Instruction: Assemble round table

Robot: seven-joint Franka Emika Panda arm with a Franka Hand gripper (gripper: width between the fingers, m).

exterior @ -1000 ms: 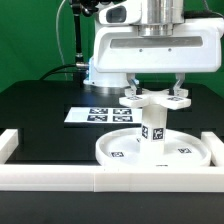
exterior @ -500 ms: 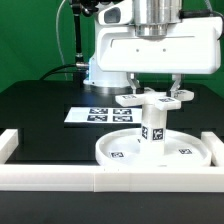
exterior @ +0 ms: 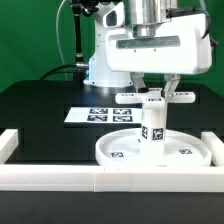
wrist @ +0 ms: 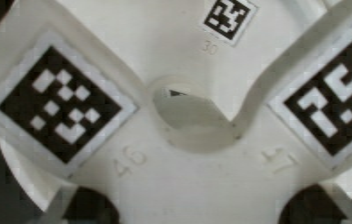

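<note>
The round disc lies flat on the black table. The short cylindrical leg stands upright in its middle. The cross-shaped base piece sits on top of the leg, its tagged arms reaching to both sides. My gripper comes straight down over it, one finger on each side of the hub, shut on the base piece. In the wrist view the base piece fills the picture and its tagged arms spread outward. My gripper shows only dark fingertips against the white plastic.
The marker board lies behind the disc toward the exterior view's left. A long white border rail runs across the front, with raised ends at both sides. The robot's white base stands behind.
My hand has turned about its vertical axis and looks narrower now. The base piece's arms have shifted with it. The leg and disc have stayed put.
</note>
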